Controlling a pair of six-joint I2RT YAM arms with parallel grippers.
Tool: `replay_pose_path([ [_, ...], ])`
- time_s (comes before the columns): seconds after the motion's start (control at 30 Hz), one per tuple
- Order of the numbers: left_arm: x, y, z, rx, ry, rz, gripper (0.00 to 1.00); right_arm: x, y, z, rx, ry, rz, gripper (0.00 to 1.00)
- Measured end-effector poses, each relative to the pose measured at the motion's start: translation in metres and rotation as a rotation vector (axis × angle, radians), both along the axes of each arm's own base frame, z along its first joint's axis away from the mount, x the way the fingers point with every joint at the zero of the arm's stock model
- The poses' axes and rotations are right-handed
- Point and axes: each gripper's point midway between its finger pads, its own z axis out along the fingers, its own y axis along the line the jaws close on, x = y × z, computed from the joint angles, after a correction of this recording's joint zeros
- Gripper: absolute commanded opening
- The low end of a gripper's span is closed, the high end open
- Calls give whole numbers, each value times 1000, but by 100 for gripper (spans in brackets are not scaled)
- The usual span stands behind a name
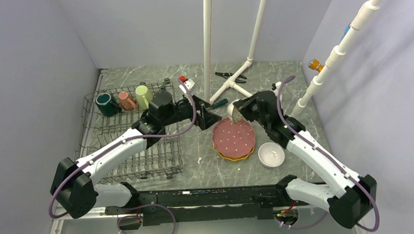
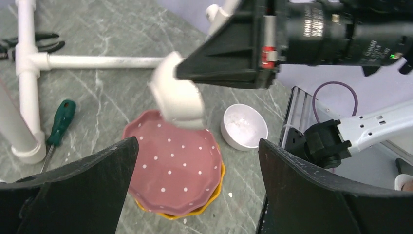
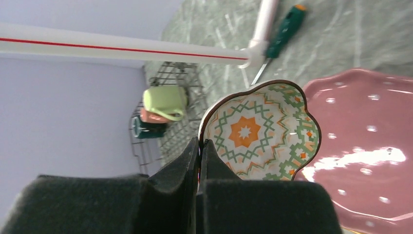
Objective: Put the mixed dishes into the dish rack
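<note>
The right gripper [image 3: 199, 144] is pinched shut on the rim of the floral bowl [image 3: 258, 129]. It holds the bowl tipped on edge in the air above the pink dotted plate [image 1: 234, 137], which sits stacked on the yellow-orange plate [image 1: 232, 157]. The left gripper [image 1: 209, 117] hangs just beside the bowl, jaws spread wide and holding nothing, facing it as if to receive it. The dish rack [image 1: 144, 163] lies to the left, well apart from the bowl, with three mugs [image 1: 125, 100] along its far row. The plain white bowl [image 1: 271, 155] waits on the table near the plates.

What worries me is that thin grip. Only the rim is caught, so the bowl could swing or slip out and drop onto the plates beneath, chipping something. If this is a hand-over, the two grippers look close enough to knock together, and letting go before the other jaws close would drop the bowl. The screwdriver [image 1: 218, 102] lies near the left gripper and could get nudged.
</note>
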Motion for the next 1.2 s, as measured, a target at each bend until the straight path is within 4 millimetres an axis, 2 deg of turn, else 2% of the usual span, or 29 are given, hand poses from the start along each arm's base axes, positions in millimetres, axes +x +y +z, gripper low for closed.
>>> replay_pose_path([
  [0.13,-8,-8,6,-6,-56,-19,99,12,32,15,84,-13,47,0],
  [0.23,-2,-6,3,9,-67,11,99,14,52,29,135,-32,82,0],
  [0.37,8,-2,-1,34,-72,68,97,15,66,46,180,-55,106,0],
  [0.57,18,5,-9,74,-65,132,95,18,71,53,211,-61,106,0],
  [1.2,22,1,-14,108,-66,119,73,11,82,57,261,-44,148,0],
])
